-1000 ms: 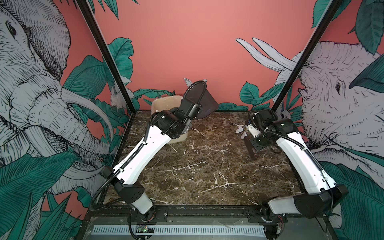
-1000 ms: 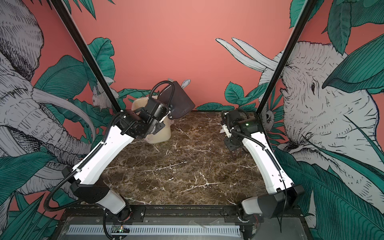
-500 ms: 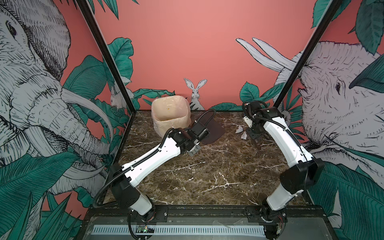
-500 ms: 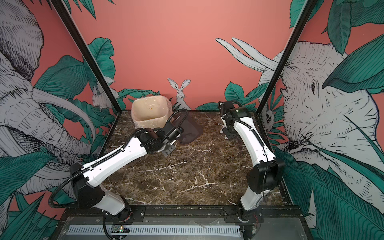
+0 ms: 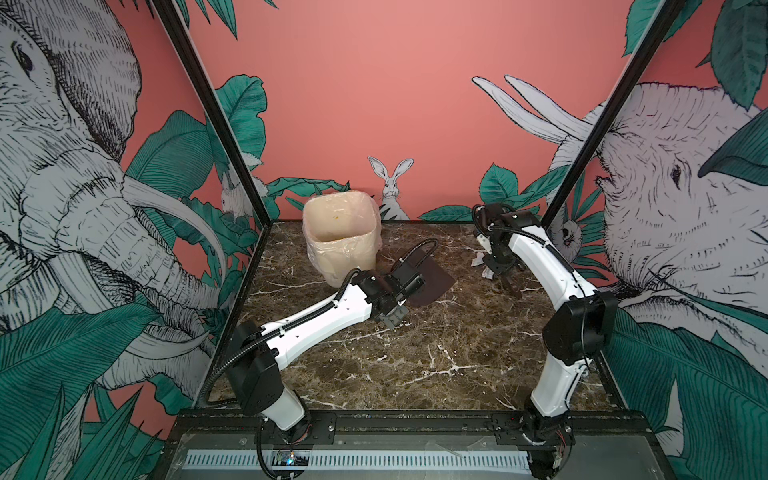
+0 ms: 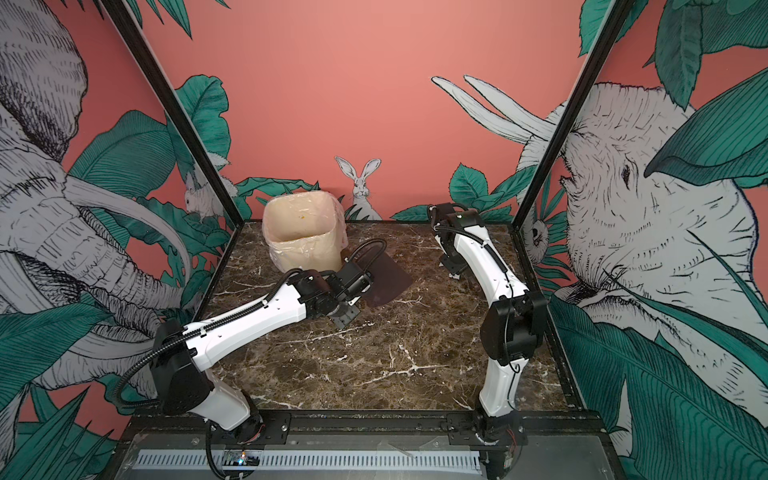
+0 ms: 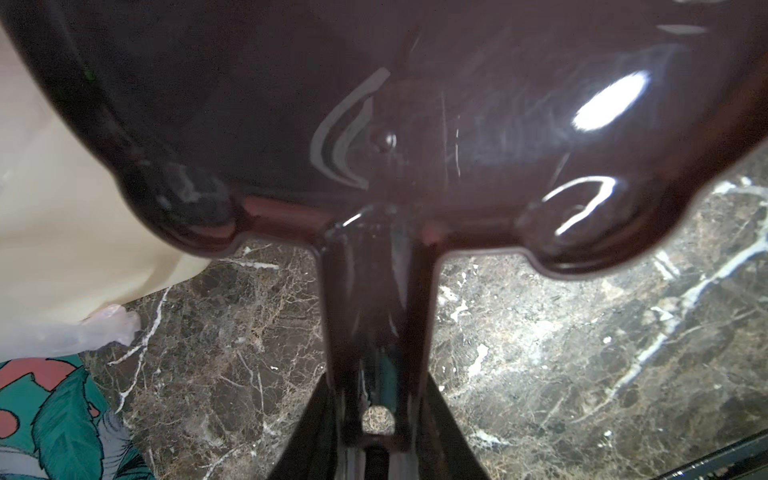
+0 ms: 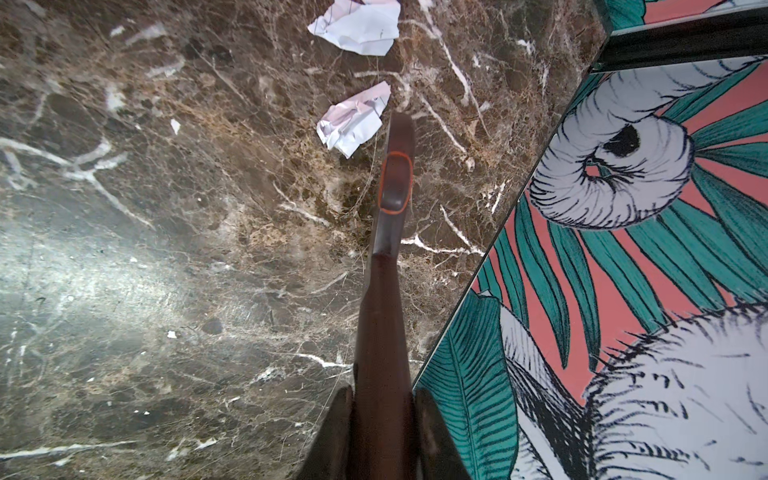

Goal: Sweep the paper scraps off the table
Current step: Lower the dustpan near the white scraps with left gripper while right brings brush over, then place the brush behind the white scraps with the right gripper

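Note:
Two white crumpled paper scraps [image 8: 354, 122] [image 8: 357, 25] lie on the dark marble table [image 5: 415, 353] near its far right corner, and show in a top view as small pale bits [image 5: 478, 261]. My right gripper [image 8: 382, 399] [image 5: 505, 272] is shut on a dark brown brush handle [image 8: 384, 291], whose far end is beside the nearer scrap. My left gripper [image 7: 376, 399] [image 5: 405, 284] is shut on the handle of a dark brown dustpan [image 7: 374, 124] [image 5: 430, 280] [image 6: 386, 282], which sits low at the table just right of the bin. No red or blue scraps show.
A cream bin [image 5: 340, 237] [image 6: 303, 237] lined with a clear bag stands at the back left of the table. Printed wall panels and black frame posts [image 5: 577, 166] close in the sides and back; the right wall runs close beside the brush [image 8: 582, 291].
The left arm brought the dustpan down from above the bin to the table beside it. The right arm swung the brush back toward the far right corner, near the white scraps.

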`<action>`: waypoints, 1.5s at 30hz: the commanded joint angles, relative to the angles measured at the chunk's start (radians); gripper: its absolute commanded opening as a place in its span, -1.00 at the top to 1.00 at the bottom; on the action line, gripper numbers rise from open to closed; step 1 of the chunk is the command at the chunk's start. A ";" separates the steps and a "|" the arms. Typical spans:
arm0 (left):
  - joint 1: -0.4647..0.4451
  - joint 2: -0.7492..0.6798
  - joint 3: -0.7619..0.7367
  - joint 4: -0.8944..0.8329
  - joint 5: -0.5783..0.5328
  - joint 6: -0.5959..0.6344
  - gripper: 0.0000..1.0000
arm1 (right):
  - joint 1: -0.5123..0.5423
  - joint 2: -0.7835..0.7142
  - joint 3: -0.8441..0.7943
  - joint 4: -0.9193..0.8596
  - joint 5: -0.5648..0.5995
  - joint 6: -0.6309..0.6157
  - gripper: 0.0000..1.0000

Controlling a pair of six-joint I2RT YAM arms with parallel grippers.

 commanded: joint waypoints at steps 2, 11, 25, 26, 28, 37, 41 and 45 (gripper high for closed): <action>-0.011 0.000 -0.027 0.001 0.017 -0.041 1.00 | -0.003 0.011 0.006 0.030 0.078 -0.039 1.00; -0.021 0.031 -0.082 -0.015 0.028 -0.055 1.00 | 0.034 0.059 0.020 0.055 0.028 -0.077 1.00; -0.044 0.047 -0.216 -0.006 0.109 -0.099 1.00 | 0.264 -0.026 -0.040 -0.030 -0.175 -0.017 1.00; -0.047 0.049 -0.221 -0.003 0.113 -0.101 1.00 | 0.287 -0.036 -0.043 -0.041 -0.199 -0.008 1.00; -0.053 0.058 -0.227 0.000 0.123 -0.101 1.00 | 0.326 -0.052 -0.036 -0.066 -0.251 0.013 1.00; -0.064 0.105 -0.204 -0.015 0.155 -0.101 1.00 | 0.425 -0.115 0.023 -0.139 -0.258 0.048 1.00; -0.064 0.101 -0.207 -0.025 0.173 -0.108 1.00 | 0.425 -0.082 0.050 -0.144 -0.164 0.026 1.00; -0.064 0.097 -0.206 -0.043 0.186 -0.111 1.00 | 0.425 -0.026 0.088 -0.116 -0.129 0.019 1.00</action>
